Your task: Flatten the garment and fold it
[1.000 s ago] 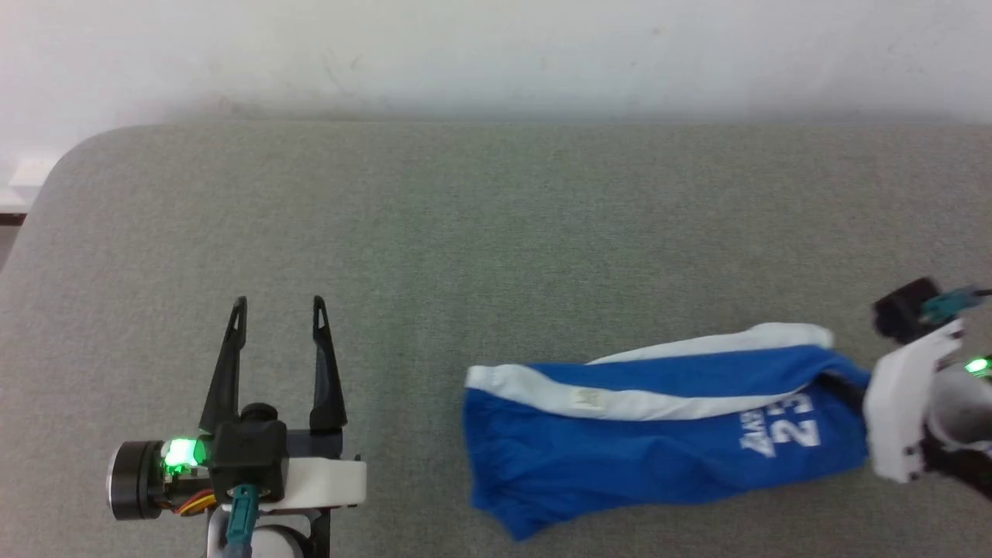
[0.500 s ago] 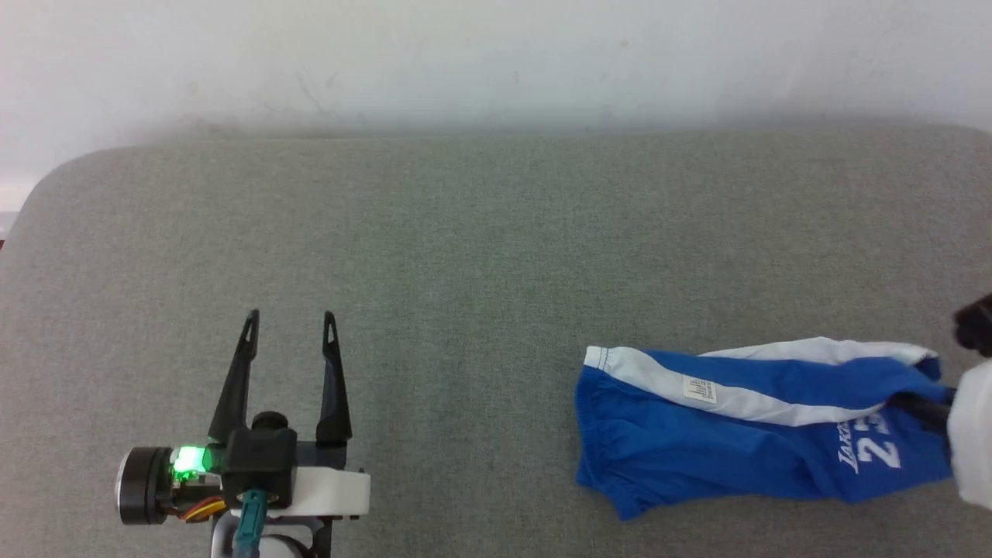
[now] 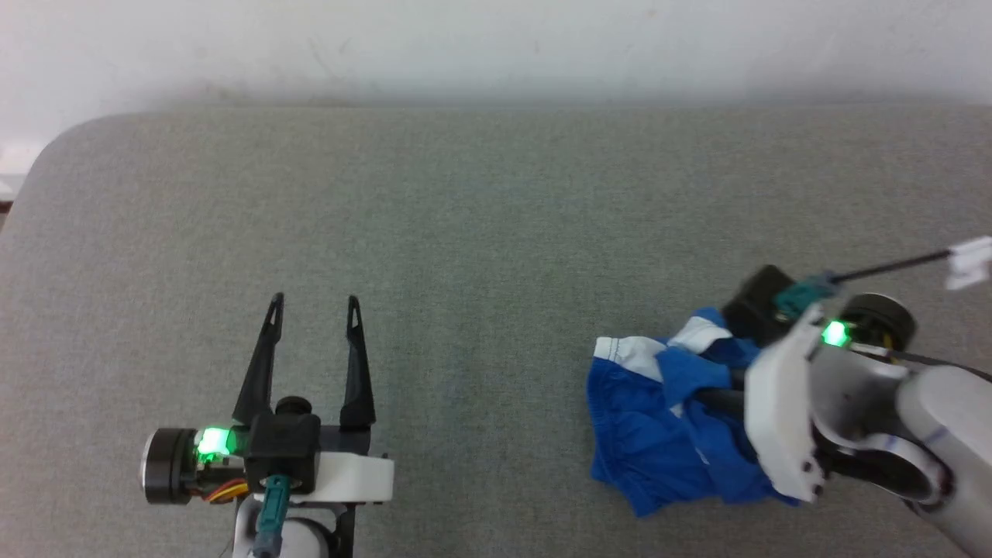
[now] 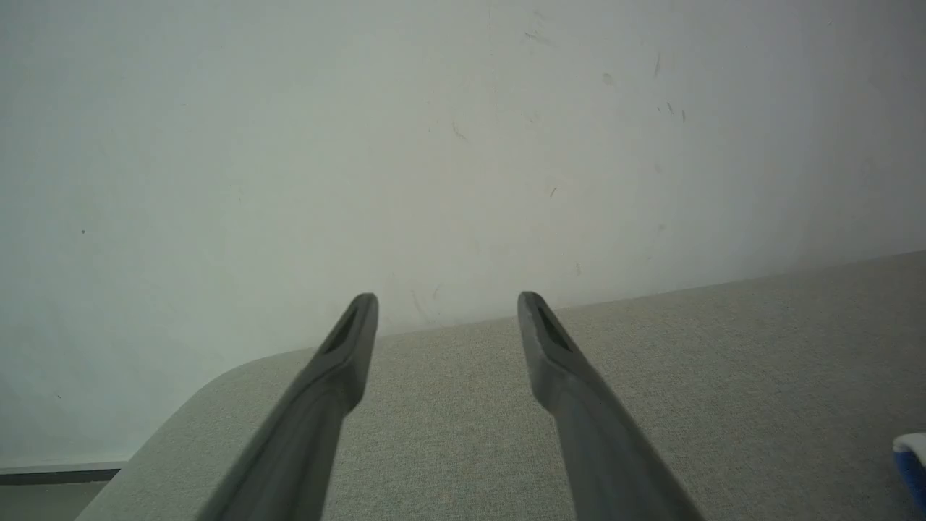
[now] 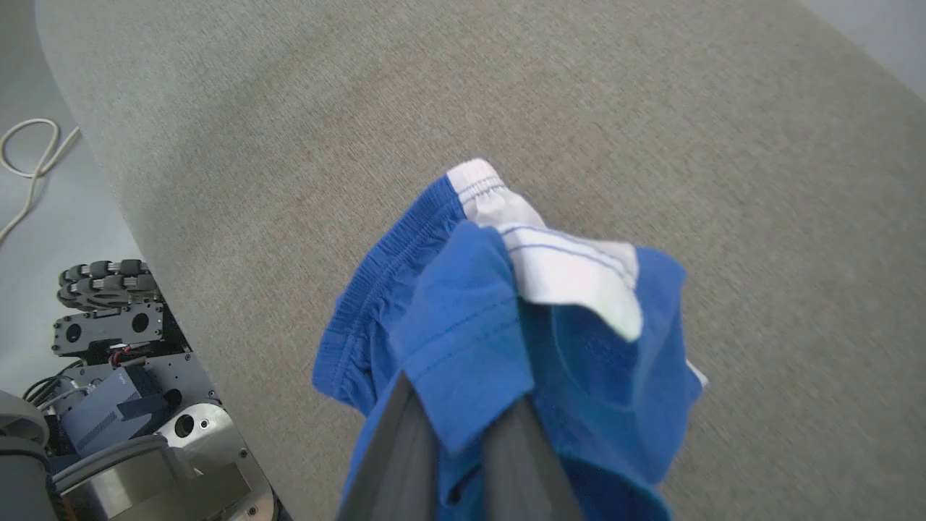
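One right hand (image 5: 463, 423) tight on garment (image 5: 600, 354)

A blue fold of the shorts (image 5: 463, 340) drapes over the tips of the right gripper (image 5: 463, 427) in the right wrist view, so where its fingers end cannot be seen, and the cloth's lower part runs off the bottom edge. In the left wrist view just a blue-and-white sliver of them pokes in at the right edge. The head view's right edge cuts off the right forearm (image 3: 945, 415).
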